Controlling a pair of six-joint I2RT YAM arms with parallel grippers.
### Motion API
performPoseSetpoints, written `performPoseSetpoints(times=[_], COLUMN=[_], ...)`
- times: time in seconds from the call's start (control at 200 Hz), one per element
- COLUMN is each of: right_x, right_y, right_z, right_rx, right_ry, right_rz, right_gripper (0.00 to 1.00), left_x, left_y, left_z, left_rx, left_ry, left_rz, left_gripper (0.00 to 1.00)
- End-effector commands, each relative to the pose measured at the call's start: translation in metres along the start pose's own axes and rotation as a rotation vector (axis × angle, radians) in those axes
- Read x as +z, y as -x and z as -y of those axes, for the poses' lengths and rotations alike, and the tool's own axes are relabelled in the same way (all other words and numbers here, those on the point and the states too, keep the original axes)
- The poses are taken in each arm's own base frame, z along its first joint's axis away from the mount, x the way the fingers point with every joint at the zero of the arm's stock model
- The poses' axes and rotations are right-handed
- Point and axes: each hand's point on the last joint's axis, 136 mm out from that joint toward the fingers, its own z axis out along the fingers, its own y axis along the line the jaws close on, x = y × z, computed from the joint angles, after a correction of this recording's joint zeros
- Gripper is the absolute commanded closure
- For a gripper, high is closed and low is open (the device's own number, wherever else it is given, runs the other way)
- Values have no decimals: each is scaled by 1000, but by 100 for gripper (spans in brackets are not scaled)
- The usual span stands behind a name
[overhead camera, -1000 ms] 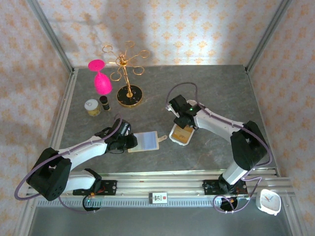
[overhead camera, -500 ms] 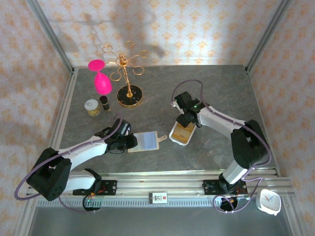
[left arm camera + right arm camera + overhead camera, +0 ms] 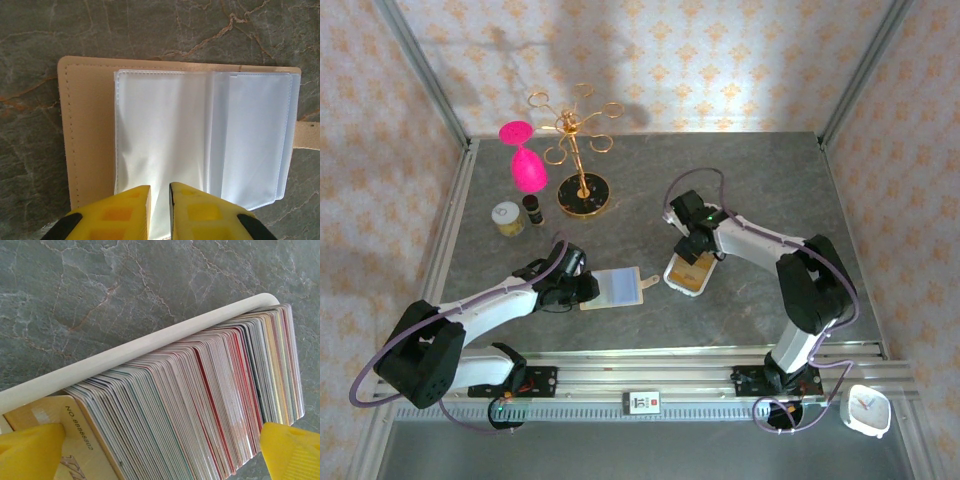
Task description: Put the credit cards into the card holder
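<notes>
Grey marbled table (image 3: pixel 760 180) carries the open card holder (image 3: pixel 90 145), its clear sleeves (image 3: pixel 165 135) empty, so nothing seems filed yet. The left tool (image 3: pixel 159 192) hovers over the sleeves, nearly closed; the right tool (image 3: pixel 160 445) gapes wide astride the credit cards (image 3: pixel 200 405), packed in their white tray (image 3: pixel 150 340).

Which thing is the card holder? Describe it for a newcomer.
On the grey stone-patterned tabletop, look towards the front, at the tip of the left gripper. The card holder is the flat tan stitched wallet lying open with clear plastic sleeves; its neighbour, the white tray, holds a packed stack of credit cards.
</notes>
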Motion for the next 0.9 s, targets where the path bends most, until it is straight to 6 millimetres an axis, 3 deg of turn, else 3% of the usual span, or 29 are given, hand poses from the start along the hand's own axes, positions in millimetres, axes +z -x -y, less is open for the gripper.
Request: performPoseSetpoints(times=[0.0, 0.16, 0.455, 0.711, 0.896], right_x=[11, 10, -2, -20, -23], right_y=[-11, -11, -5, 3, -1], right_z=[5, 5, 20, 36, 39], right_rx=[-28, -30, -32, -23, -34], right_ry=[-59, -60, -112, -155, -172], right_rz=[-41, -44, -32, -1, 4], right_gripper=[0, 2, 24, 26, 25], left_x=[-1, -1, -1, -3, -3], left_y=[8, 8, 9, 8, 5], left_z=[3, 3, 5, 5, 1], left_rx=[6, 1, -2, -11, -19], left_ry=[-8, -11, -19, -30, -26], left_rz=[20, 20, 24, 31, 31], left_gripper=[82, 82, 83, 83, 83])
